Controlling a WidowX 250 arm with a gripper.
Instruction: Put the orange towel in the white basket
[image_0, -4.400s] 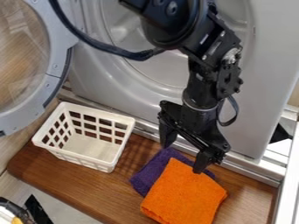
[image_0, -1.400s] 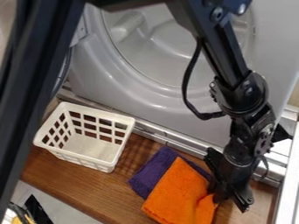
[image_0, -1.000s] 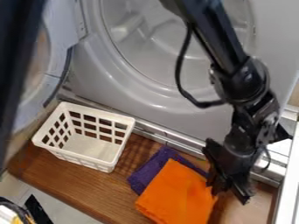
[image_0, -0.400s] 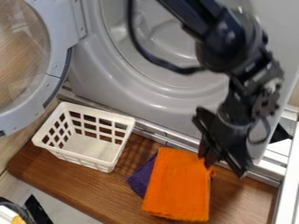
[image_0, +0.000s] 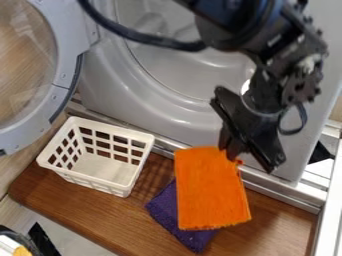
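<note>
The black gripper is right of centre, above the wooden board, shut on the upper right corner of the orange towel. The towel hangs flat below it, raised in front of a purple cloth that shows along its left side and lower edge. To the left stands the white basket, upright, with slatted walls and nothing visible inside.
A wooden board carries the basket and purple cloth. Behind it rises the grey machine front with a metal rail along its foot. The round door stands open at the upper left. A white frame edge runs down the right.
The gripper has risen and moved slightly left with the orange towel, which was lying over the purple cloth and now hangs. The purple cloth's lower part has come into view. The basket has not moved.
</note>
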